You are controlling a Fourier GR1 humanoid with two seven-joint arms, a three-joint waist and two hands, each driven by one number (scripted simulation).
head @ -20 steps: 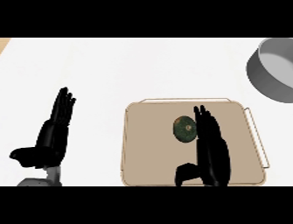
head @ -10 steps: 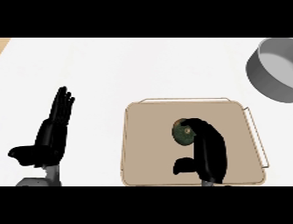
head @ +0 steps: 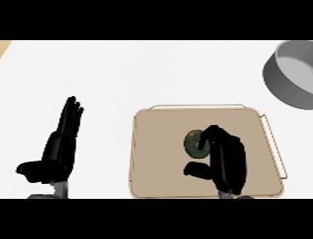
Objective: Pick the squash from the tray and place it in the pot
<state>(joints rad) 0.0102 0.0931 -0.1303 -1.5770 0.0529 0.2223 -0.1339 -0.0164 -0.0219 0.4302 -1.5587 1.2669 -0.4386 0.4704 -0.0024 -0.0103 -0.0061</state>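
So, the right hand [head: 228, 161] sits over the tan tray [head: 159, 154], its fingers bent at the tips and hooked round the dark green squash [head: 193, 142] — the thumb juts out to the left, nearer the wrist. The squash lies just ahead of the palm, partly hidden under the curled fingers, near the tray's middle; whether it is lifted off the surface cannot be told. Far ahead of that hand and off to its right stands the grey pot [head: 293, 88], well apart from the tray, on the white counter [head: 117, 74]. The left hand [head: 55, 154] rests well to the left of the tray — fingers straight, holding nothing.
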